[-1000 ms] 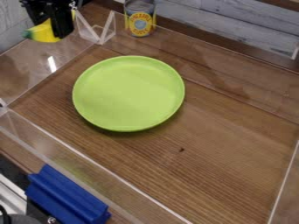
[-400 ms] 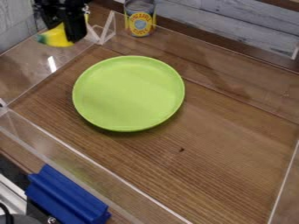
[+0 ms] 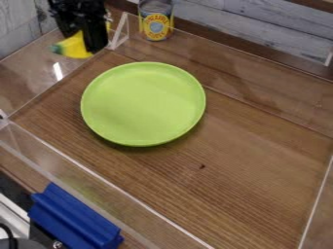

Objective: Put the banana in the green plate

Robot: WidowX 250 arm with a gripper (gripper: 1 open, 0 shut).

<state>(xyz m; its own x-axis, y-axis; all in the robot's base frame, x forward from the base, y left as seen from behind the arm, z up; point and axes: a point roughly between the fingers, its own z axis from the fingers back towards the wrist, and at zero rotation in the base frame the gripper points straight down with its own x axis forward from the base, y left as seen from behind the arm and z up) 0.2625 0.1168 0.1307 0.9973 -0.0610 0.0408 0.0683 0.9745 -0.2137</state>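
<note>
Your pincer (image 3: 81,39) is clamped on the banana (image 3: 73,45), held above the counter (image 3: 247,156) at the plate's (image 3: 143,103) eleven o'clock. The pickup looks done; carrying it over the plate and releasing remain.

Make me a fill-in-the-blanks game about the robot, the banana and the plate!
1. The pincer is shut on the yellow ____.
2. The round plate is colored ____.
3. Right now the plate has ____ lying on it.
4. The can stands behind the plate, on the ____ table.

Missing words: banana; green; nothing; wooden
</note>
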